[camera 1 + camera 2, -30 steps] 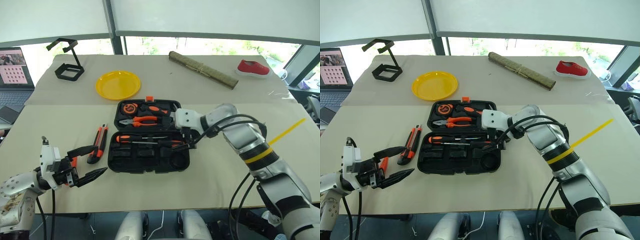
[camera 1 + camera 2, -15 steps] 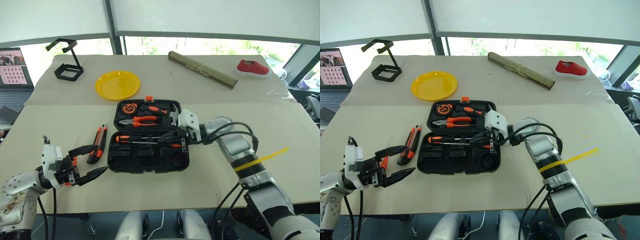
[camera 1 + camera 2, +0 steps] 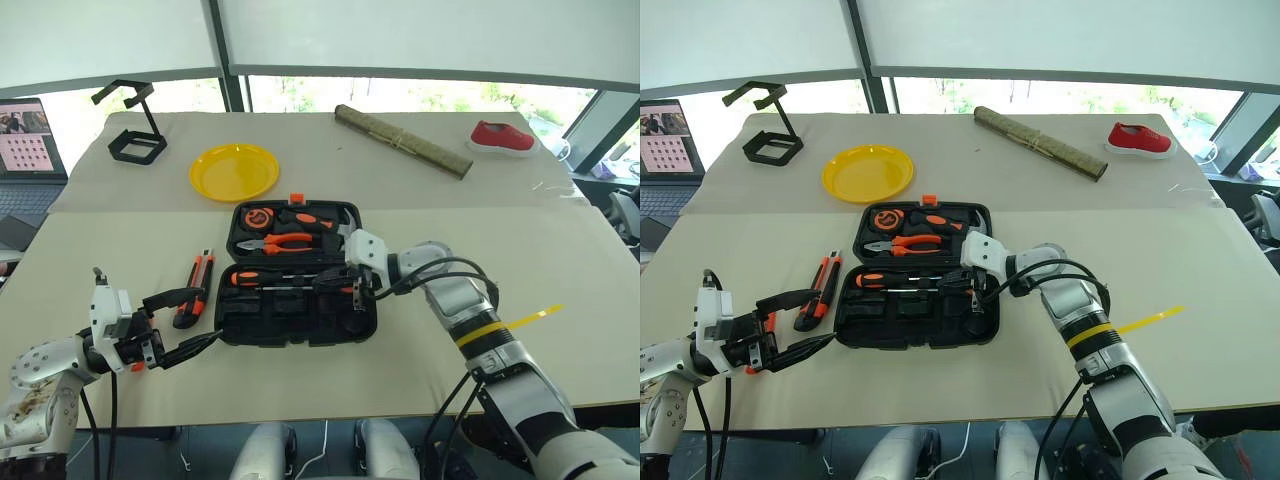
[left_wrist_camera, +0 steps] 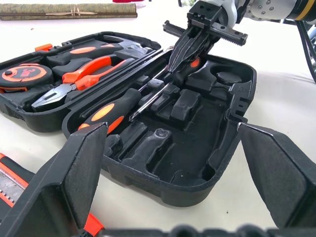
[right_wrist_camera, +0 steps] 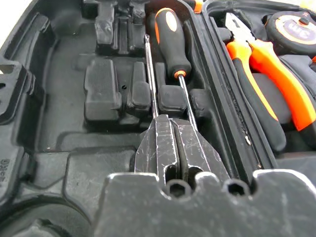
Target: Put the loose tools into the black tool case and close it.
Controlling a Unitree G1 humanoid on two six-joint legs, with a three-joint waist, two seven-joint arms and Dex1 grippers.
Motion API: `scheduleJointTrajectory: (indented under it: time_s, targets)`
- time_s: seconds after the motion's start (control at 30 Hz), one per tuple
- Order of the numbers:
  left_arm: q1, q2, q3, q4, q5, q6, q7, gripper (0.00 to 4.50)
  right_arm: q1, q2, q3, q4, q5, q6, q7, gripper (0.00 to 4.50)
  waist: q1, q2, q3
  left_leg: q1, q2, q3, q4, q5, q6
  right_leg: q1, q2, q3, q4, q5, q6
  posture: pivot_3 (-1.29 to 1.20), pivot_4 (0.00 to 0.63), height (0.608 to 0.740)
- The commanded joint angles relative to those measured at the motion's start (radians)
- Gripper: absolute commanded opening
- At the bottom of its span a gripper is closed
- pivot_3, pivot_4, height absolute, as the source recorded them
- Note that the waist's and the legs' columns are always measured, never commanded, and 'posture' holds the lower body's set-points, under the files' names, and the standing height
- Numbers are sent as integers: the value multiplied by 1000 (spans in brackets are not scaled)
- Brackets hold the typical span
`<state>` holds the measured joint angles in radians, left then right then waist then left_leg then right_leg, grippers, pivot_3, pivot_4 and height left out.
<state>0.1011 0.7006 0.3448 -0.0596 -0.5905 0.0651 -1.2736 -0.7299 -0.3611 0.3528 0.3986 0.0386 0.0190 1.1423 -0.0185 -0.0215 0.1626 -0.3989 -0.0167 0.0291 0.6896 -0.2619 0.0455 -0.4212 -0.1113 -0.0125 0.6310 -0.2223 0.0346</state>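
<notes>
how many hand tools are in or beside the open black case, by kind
screwdrivers: 3
pliers: 1
tape measure: 1
hammer: 1
utility knife: 1
total: 7

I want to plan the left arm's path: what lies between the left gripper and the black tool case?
In the left eye view, the orange-black utility knife lies on the table between the left gripper and the black tool case.
</notes>
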Motion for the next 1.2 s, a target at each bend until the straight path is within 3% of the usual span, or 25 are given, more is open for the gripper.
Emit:
scheduleJointTrajectory:
  time_s: [0.03,0.13,0.27,0.43,0.57,0.6,0.8,0.83,0.93,1.2]
  targets:
    - [9,10,14,-21,9,-7,23,4500,15,-5,75,19,-82,-28,12,25,-1,0,0,0,0,0,0,0,0,0,0,0,0,0,0,0,150,740]
    - [29,5,26,-26,13,-4,49,4500,17,8,59,-18,-62,-47,8,25,-6,0,-1,2,0,0,-1,0,0,0,0,0,0,0,0,0,150,740]
    - [79,1,84,-41,-13,18,99,4500,54,31,-68,-110,111,-38,33,25,-9,0,-1,0,0,0,-4,1,-1,0,-1,1,0,0,-1,0,150,740]
    - [182,-20,246,-41,-39,73,244,4500,202,-55,-219,-301,299,38,70,1411,-1,0,0,-5,0,0,-7,1,-1,-3,-2,0,-1,0,-1,0,150,740]
    - [299,-43,394,-50,-57,111,326,4500,350,-96,-345,-425,449,24,106,2864,5,-1,-1,-5,0,0,-9,0,0,-2,-4,0,-5,0,-1,0,150,740]
    - [344,-59,440,-38,-52,114,354,4500,403,-90,-397,-446,479,-16,93,3037,4,-1,-1,-4,1,0,-9,0,-1,-2,-5,0,-6,0,-1,0,150,740]
    - [506,-120,542,7,-43,125,396,4500,601,-94,-514,-538,531,-108,66,3037,5,-1,-1,-2,4,2,-10,-1,-2,-1,-5,1,-7,0,-2,0,150,740]
    - [532,-125,551,15,-35,140,412,4500,635,-97,-525,-563,556,-94,64,3515,6,-1,-1,-2,5,3,-10,0,-2,0,-5,1,-7,-1,-2,0,150,740]
    - [560,-127,564,22,-35,155,436,4500,691,-106,-518,-596,547,-149,98,4375,7,-2,-1,0,9,5,-10,-1,-2,1,-4,1,-7,-2,-4,0,150,740]
    - [502,27,579,-239,-269,593,616,4500,591,-103,-423,-689,562,-145,113,4448,14,-5,-1,2,15,6,-8,1,-5,0,2,0,-5,-3,-7,0,150,740]
